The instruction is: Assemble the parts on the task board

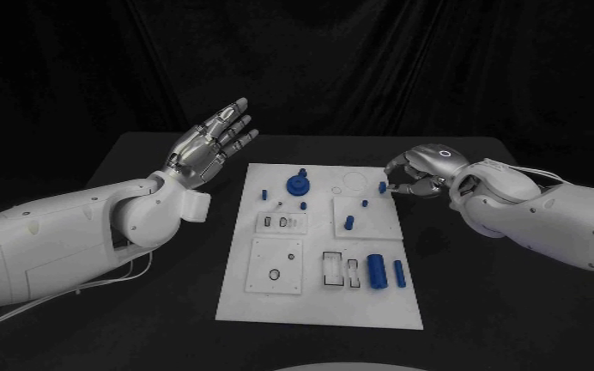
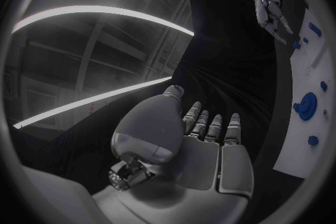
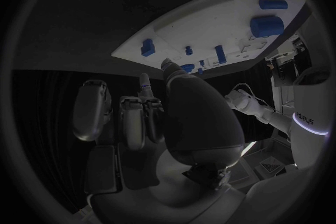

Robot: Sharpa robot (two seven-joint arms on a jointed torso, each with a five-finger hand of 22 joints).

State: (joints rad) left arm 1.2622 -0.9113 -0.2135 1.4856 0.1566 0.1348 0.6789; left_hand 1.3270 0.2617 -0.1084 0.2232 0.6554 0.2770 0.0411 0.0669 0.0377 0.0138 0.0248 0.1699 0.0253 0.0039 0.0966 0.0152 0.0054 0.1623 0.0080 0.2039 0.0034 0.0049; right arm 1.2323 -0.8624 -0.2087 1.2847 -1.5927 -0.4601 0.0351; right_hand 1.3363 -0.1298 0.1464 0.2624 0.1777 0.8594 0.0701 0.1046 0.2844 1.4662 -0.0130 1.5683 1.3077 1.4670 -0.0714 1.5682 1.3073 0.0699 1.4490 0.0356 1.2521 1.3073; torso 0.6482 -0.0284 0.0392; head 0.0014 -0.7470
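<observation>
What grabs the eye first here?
The white task board in the table's middle, dotted with small blue parts, the round blue part near its far edge. The left hand is raised open beside the board's left; the right hand is curled near a blue piece at its far right edge.

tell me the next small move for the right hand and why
Probably close the fingers on the blue part at the task board's right edge and lift it. The right hand is curled there with its fingertips at that piece, though a firm hold cannot be confirmed. The left hand is raised and spread, off the board, holding nothing.
</observation>
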